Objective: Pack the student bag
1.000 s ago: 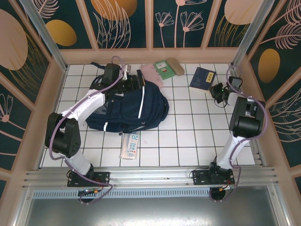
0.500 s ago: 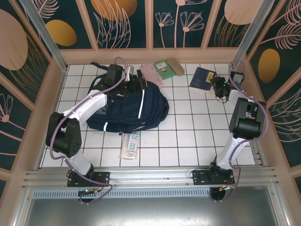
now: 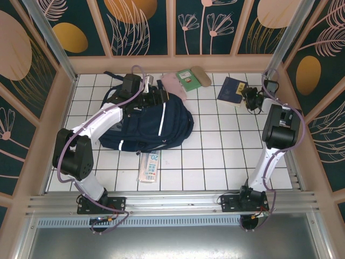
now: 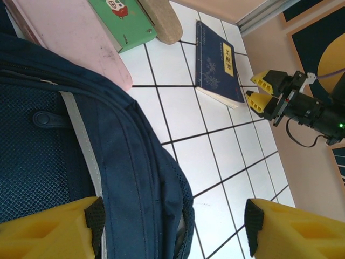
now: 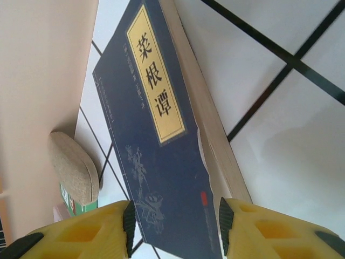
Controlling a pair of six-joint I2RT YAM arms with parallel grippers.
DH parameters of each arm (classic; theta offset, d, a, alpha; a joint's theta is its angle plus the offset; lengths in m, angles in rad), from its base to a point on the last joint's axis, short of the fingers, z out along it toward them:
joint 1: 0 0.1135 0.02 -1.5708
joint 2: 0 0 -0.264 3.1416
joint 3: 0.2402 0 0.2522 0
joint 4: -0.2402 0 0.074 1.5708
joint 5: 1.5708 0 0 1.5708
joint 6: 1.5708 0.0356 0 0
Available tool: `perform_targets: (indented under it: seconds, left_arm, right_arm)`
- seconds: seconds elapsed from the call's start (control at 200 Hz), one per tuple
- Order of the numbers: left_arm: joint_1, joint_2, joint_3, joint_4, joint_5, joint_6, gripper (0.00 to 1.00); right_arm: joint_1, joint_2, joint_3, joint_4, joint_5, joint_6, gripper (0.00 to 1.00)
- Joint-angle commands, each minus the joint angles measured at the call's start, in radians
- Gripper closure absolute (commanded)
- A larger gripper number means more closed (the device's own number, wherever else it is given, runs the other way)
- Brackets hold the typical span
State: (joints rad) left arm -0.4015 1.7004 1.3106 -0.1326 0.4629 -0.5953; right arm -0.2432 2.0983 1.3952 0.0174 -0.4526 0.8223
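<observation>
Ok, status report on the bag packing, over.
Left gripper open at edge of student bag. Right gripper open, straddling navy book. Pink folder beside bag's top.

The backpack is coloured dark navy, and it is crossed by a white stripe. The book is bound in dark blue with a yellow title label printed in dark characters and a faint pale plant drawing. A green booklet, a pale pink pouch and a beige case are seen. The counter is tiled white with dark grid lines. The walls are patterned in dark teal with orange ovals and pale plant outlines. The jaws of the left gripper and right gripper are coloured yellow, lined with black.
</observation>
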Motion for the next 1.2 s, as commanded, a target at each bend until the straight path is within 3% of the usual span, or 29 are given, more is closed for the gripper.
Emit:
perform_targets:
  seconds: [0.0,0.34,0.716,1.196]
  left_arm:
    - [0.000,-0.015,0.009,-0.007,-0.006,0.025,0.30]
    - [0.000,-0.012,0.012,-0.009,-0.004,0.026,0.29]
    - [-0.001,-0.008,0.012,-0.009,-0.002,0.028,0.29]
    - [0.000,-0.009,0.012,-0.009,0.000,0.029,0.29]
  right_arm:
    - [-0.006,0.039,0.041,-0.017,-0.024,0.019,0.54]
    - [-0.001,0.083,0.063,0.023,-0.056,0.032,0.57]
    - [0.028,0.104,0.096,0.013,-0.073,0.010,0.80]
    - [0.043,0.110,0.117,-0.035,-0.091,-0.023,0.77]
